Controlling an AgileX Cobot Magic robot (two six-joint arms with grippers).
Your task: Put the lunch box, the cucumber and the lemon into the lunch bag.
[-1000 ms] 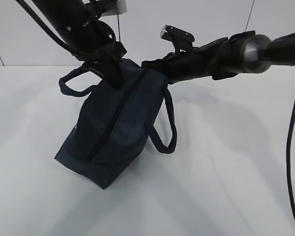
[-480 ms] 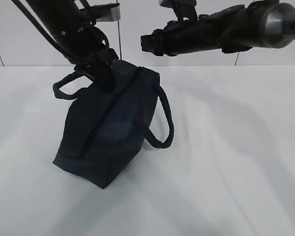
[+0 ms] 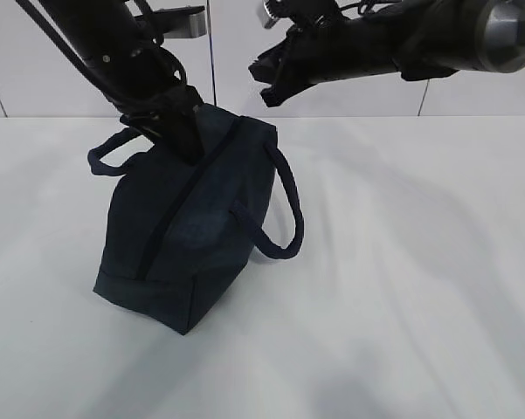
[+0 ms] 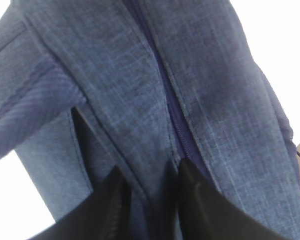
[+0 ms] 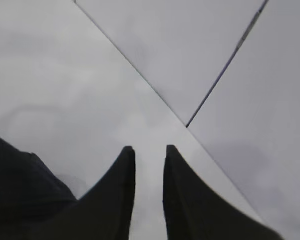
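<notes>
We see the dark blue cloth lunch bag (image 3: pixel 188 231) zipped up on the white table (image 3: pixel 402 288). Our left gripper (image 4: pixel 150 195) is part open at its top fabric. Our right gripper (image 5: pixel 149 165) hangs above, slightly spread, holding nothing.

The exterior view looked down at a slant across the white desk (image 3: pixel 402 288) toward the wall. The left wrist view sat very close over the lunch bag (image 4: pixel 140 90), its zipper running ahead of the jaws; both showed that bag (image 3: pixel 192 218). The right wrist view faced desk and wall beyond its jaws.
</notes>
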